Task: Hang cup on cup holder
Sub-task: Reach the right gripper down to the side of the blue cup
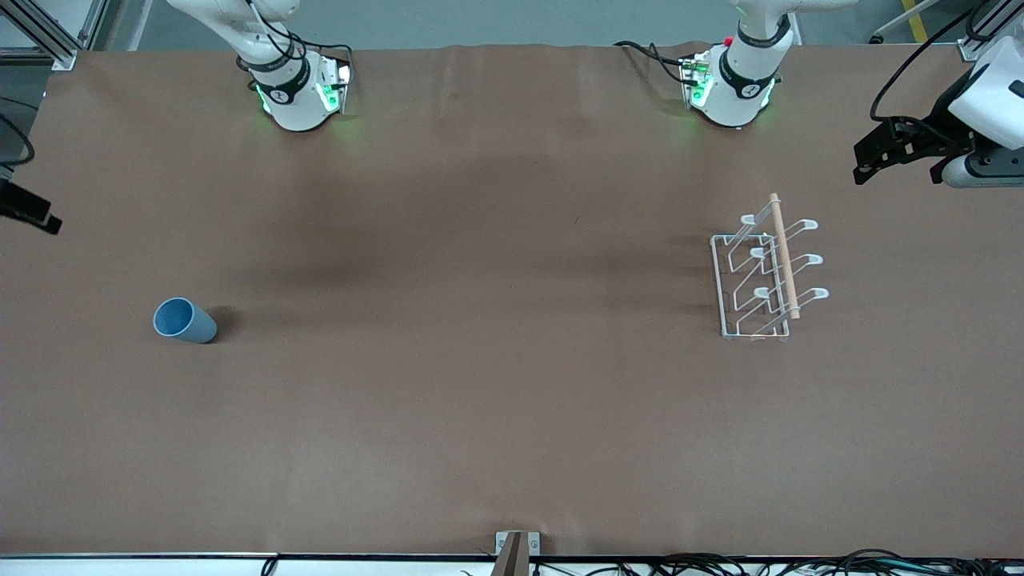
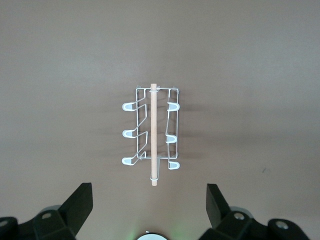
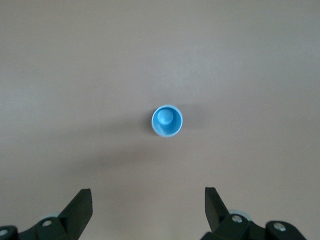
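The light-blue cup (image 1: 185,321) stands alone on the brown table toward the right arm's end, mouth up (image 3: 167,121). The white wire cup holder (image 1: 760,276), with its wooden rod on top (image 2: 154,134), stands toward the left arm's end. My left gripper (image 2: 149,202) hangs high above the table at that end (image 1: 896,164), open and empty, well clear of the holder. High over the cup's end, my right gripper (image 3: 148,205) is also open and holds nothing. Only a dark edge of it (image 1: 30,210) shows in the front view.
Both arm bases (image 1: 298,92) (image 1: 732,88) stand at the table edge farthest from the front camera. A small bracket (image 1: 516,552) sits at the edge nearest it. A wide stretch of bare brown tabletop (image 1: 480,320) lies between cup and holder.
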Tool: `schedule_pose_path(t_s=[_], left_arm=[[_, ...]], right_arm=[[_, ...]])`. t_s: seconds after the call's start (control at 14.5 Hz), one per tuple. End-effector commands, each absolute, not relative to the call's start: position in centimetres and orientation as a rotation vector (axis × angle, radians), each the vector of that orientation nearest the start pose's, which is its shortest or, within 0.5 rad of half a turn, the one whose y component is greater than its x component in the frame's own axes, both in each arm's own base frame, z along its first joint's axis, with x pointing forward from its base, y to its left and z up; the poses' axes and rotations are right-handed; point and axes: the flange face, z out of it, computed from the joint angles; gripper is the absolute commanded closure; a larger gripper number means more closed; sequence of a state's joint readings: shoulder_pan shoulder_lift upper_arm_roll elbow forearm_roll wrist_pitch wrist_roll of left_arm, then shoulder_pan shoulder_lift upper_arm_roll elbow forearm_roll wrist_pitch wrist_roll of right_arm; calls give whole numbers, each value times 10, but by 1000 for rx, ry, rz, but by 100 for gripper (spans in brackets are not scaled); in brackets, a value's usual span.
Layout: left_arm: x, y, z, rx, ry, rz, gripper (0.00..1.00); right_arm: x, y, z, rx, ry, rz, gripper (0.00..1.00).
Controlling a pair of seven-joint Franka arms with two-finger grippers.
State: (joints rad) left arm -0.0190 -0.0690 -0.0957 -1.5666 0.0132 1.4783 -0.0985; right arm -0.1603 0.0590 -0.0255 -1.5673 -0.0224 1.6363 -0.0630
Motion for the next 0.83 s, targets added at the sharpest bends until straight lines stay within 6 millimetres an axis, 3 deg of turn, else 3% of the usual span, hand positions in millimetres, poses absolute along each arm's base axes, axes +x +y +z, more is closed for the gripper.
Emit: schedule_pose_path(t_s=[0.0,0.21,0.41,0.55,0.76], left_arm=[[521,-60,660,-3121,38,38,0],[521,-60,660,-3116,38,37,0],[521,-60,660,-3119,36,38,0],[522,-59,659,-3119,36,40,0],[521,-61,659,-3117,43,40,0]], right_arm=[[572,-127,526,-3154,195,-39,1],[587,-147,453,-3148,235,1,2],[599,-171,394,-3142,238,50,3],[600,-185,362,-3137,231,81,4],[595,-198,331,-3132,200,104,6]])
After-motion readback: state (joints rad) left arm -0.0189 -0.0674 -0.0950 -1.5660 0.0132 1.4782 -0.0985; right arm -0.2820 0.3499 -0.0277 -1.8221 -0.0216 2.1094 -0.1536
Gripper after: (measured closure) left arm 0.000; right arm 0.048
